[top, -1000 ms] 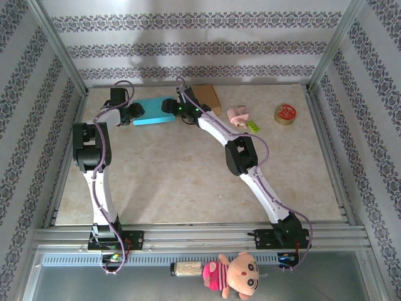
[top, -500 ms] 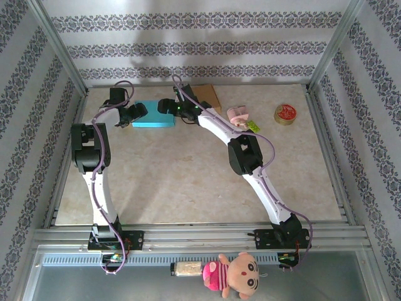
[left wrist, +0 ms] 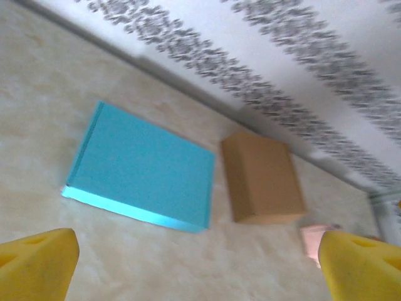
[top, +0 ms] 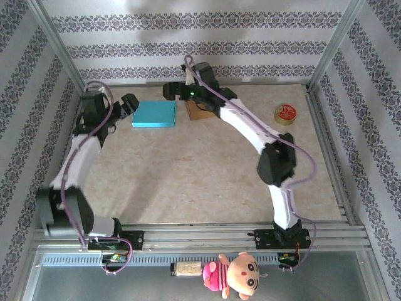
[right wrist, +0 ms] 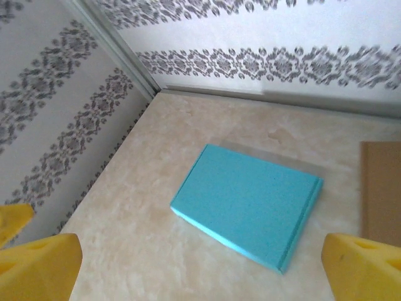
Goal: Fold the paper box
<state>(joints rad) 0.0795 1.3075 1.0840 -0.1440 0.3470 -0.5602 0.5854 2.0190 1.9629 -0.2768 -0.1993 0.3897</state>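
Patterned walls (top: pixel 188 47) close round a pale, marbled table (top: pixel 188 182), with both arms bolted at its near edge and reaching to the far side. The left arm (top: pixel 75 160) leans up the left side, and the right arm (top: pixel 250 128) arcs over from the right.

Between their tips, at the far left of the table, lies the paper box (top: pixel 154 115). It is teal and lies flat, with its lid apparently down and a shallow side wall showing along its edges. A brown carton (top: pixel 202 113) sits just beside its right side, with a narrow strip of table between them.

The left jaws stand wide apart just off the box's left edge, their yellow pads (left wrist: pixel 37 263) at the two lower corners of the left wrist view and gripping nothing. The right jaws are spread the same way near the box's far right corner, pads (right wrist: pixel 360 266) well apart and empty.

A small round tin (top: pixel 286 114) sits well off to the right.

The box looks like thin card, so it is probably light. Its panels should be fairly stiff but will give readily at the creases, and it is smooth enough to skate on this table if pushed. Lying so low, it offers little to pinch from above. The shallow side walls or a free lid edge seem the best hold, with one arm pinning a panel while the other works a flap. A hard squeeze would likely dent it.
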